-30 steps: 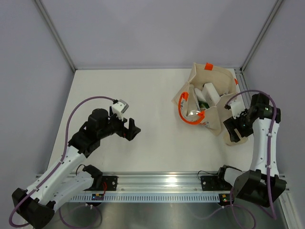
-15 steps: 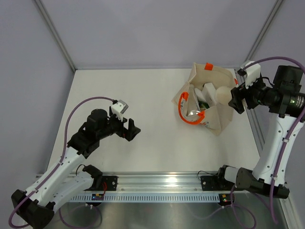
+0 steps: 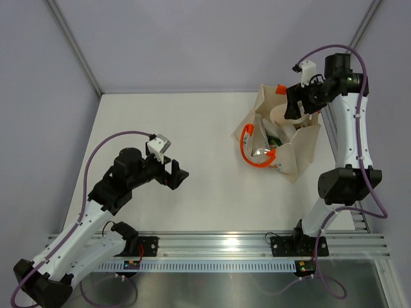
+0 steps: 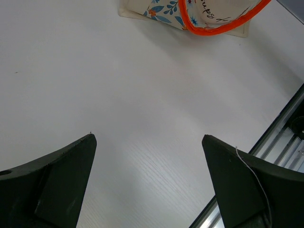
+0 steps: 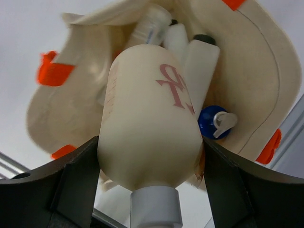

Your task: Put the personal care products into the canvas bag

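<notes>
The canvas bag point(image 3: 303, 149) lies at the back right of the table with its mouth open, and its printed side point(image 4: 164, 10) shows at the top of the left wrist view. My right gripper point(image 3: 293, 106) hangs over that mouth, shut on a cream bottle point(image 5: 149, 128) with a red mark and a white cap; the same bottle point(image 3: 280, 113) shows from above. Inside the bag point(image 5: 259, 71) lie a white bottle with a dark cap point(image 5: 202, 66), a blue-capped one point(image 5: 213, 122) and a green one point(image 3: 275, 142). My left gripper point(image 3: 178, 174) stands open and holds nothing, over bare table point(image 4: 148, 137).
The bag's orange handle point(image 3: 246, 151) loops out toward the table's middle. An aluminium rail point(image 3: 212, 244) runs along the near edge and shows at the right in the left wrist view point(image 4: 280, 137). Grey walls close the back and sides.
My right arm has lifted from the bag's near right side and swung to its far side, carrying the cream bottle over the mouth. The left arm has hardly moved.
</notes>
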Available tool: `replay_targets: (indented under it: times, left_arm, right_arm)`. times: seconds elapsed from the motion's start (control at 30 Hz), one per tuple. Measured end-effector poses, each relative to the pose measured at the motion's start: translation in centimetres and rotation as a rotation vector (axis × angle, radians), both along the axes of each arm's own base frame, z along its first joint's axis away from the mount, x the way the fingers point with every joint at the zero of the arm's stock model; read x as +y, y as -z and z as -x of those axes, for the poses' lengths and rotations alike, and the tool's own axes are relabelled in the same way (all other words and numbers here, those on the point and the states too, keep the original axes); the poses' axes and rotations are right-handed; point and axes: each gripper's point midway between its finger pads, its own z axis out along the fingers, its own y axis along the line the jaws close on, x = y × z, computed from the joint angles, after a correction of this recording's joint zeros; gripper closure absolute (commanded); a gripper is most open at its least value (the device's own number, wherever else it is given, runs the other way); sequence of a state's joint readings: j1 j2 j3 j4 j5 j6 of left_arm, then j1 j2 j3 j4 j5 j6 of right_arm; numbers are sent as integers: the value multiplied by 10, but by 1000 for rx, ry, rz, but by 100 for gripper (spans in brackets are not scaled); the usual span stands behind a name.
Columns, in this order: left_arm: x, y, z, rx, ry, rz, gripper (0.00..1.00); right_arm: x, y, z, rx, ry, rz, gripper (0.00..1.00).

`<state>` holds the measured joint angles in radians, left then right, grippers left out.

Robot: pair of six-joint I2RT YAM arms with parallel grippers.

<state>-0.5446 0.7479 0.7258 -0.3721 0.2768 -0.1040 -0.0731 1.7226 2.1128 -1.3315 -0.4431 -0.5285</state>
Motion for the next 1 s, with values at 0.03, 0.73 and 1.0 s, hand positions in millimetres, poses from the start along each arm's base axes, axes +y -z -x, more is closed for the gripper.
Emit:
replay_targets:
  times: [0.03, 0.73, 1.0]
  left_arm:
    - [0, -1, 0, -3, 0, 1, 1]
    - [0, -1, 0, -4, 0, 0, 1]
    - [0, -1, 0, -4, 0, -1, 1]
  right_arm:
    - [-5, 13, -11, 19, 20, 19, 100]
    - [7, 80, -76, -74, 124, -48, 21]
    - [20, 102, -87, -40, 157, 4, 1]
